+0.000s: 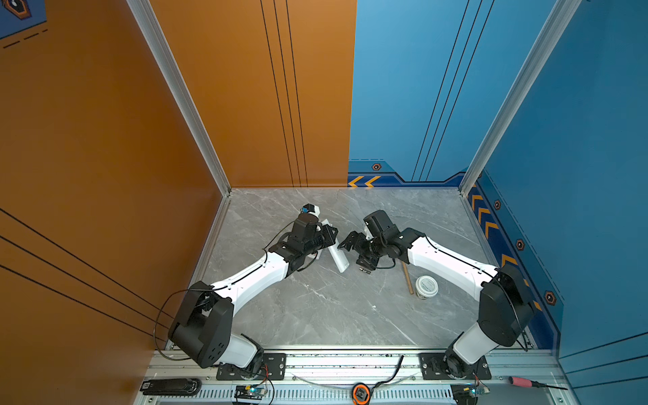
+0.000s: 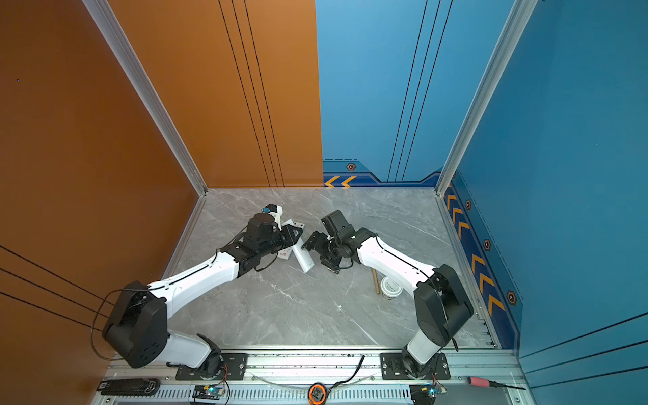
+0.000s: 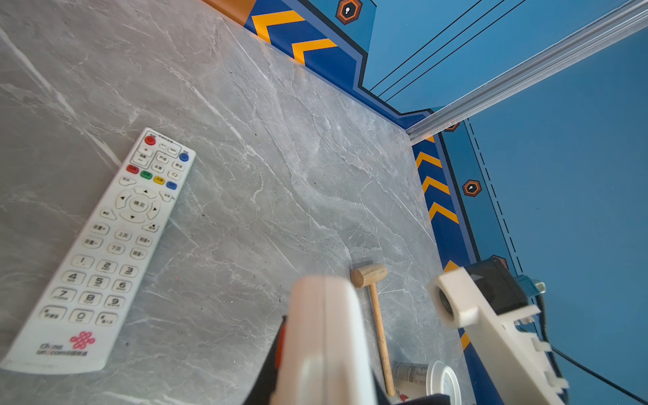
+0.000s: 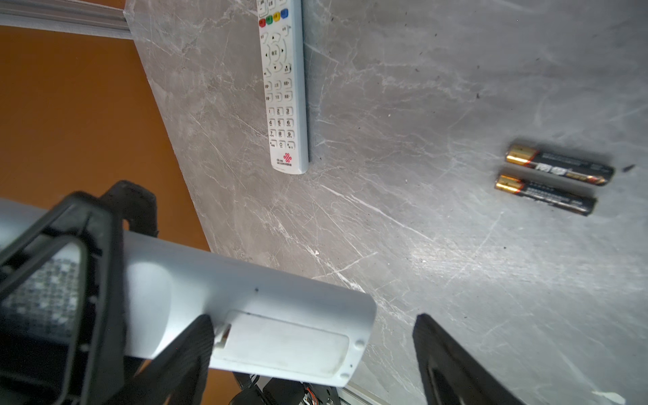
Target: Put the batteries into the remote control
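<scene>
- Your left gripper (image 1: 329,234) is clamped on the white remote control (image 1: 339,258), whose back is turned toward the right arm.
- Your right gripper (image 4: 315,336) stands spread at that remote's battery cover (image 4: 284,345). One finger (image 4: 196,350) seems to touch the cover's latch end, though blur leaves this unsure.
- Two batteries (image 4: 557,167) lie side by side on the marble table (image 4: 420,105), apart from both grippers.
- A second remote (image 3: 105,252) lies face up farther off.
</scene>
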Controlling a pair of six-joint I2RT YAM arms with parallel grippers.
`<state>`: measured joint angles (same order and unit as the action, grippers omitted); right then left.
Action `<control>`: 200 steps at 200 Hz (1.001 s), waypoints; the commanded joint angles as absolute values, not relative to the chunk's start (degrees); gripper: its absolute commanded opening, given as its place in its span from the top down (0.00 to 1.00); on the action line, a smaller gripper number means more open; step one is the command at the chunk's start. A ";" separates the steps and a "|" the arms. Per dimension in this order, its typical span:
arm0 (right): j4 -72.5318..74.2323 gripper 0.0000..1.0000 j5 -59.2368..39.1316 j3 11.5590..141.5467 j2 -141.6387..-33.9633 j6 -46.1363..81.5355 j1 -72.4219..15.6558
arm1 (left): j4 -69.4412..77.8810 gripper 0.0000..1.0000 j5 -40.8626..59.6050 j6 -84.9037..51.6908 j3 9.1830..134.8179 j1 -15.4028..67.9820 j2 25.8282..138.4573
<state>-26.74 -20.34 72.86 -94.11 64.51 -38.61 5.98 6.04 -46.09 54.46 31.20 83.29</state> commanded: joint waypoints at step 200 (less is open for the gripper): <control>-44.38 0.59 -11.12 77.65 -95.05 52.56 -42.10 | 3.80 1.00 2.40 -37.48 54.89 34.42 81.65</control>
